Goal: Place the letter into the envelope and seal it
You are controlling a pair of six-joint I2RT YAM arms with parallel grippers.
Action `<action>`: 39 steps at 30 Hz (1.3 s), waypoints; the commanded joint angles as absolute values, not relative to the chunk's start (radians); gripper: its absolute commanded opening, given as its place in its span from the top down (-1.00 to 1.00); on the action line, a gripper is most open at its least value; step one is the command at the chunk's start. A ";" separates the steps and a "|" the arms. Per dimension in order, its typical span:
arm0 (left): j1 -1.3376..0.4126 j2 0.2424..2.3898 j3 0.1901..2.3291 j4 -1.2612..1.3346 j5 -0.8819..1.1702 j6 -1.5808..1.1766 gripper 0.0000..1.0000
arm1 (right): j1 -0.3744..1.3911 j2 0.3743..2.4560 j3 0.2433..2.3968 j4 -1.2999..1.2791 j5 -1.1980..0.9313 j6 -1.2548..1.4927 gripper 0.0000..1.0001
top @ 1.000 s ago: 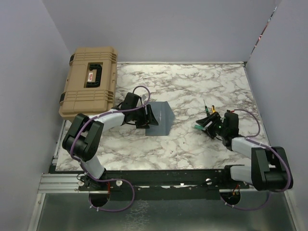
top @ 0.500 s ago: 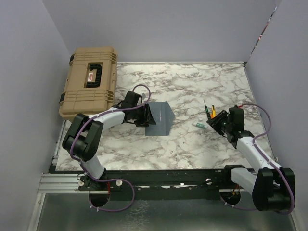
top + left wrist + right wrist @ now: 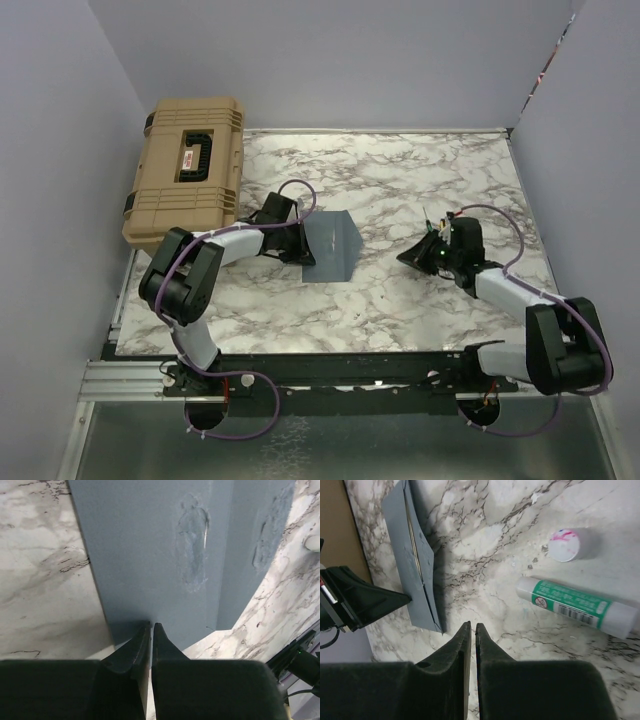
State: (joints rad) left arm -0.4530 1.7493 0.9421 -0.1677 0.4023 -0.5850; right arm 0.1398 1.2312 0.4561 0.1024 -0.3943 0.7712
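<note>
The envelope (image 3: pixel 335 250) lies flat just left of the table's (image 3: pixel 420 170) centre. The left gripper (image 3: pixel 151 629), jaws closed together, touches the envelope's left edge, its arm folded low. The right gripper (image 3: pixel 470 627), jaws also closed and empty, hovers right of centre beside the glue stick (image 3: pixel 572 606), its arm stretched low and pointing left.

You see blue-grey envelope (image 3: pixel 333 247) flat near table middle, long sides running 12 to 6 o'clock, flap open to the right. Letter (image 3: pixel 414 540): only thin pale edge in slit.

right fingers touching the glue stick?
Apart. Right wrist view: glue stick lies off to the side of the shut right fingers, bare table between.
</note>
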 commanded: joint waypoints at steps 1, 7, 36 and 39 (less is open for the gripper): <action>-0.455 1.781 0.926 -0.181 0.368 -0.564 0.91 | 0.216 1.345 0.501 0.211 -0.411 0.812 0.79; -0.457 1.782 0.900 -0.182 0.354 -0.566 0.94 | 0.299 1.518 0.583 0.258 -0.391 0.844 0.80; -0.457 1.826 0.914 -0.186 0.393 -0.568 0.99 | 0.459 1.862 0.791 0.395 -0.527 0.858 0.84; -0.458 1.828 0.916 -0.185 0.394 -0.569 0.99 | 0.483 1.873 0.833 0.306 -0.465 0.812 0.81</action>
State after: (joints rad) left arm -0.4526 1.7763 0.9295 -0.1291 0.4229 -0.5858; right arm 0.4530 1.8450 0.7776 0.4019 -0.5339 0.8776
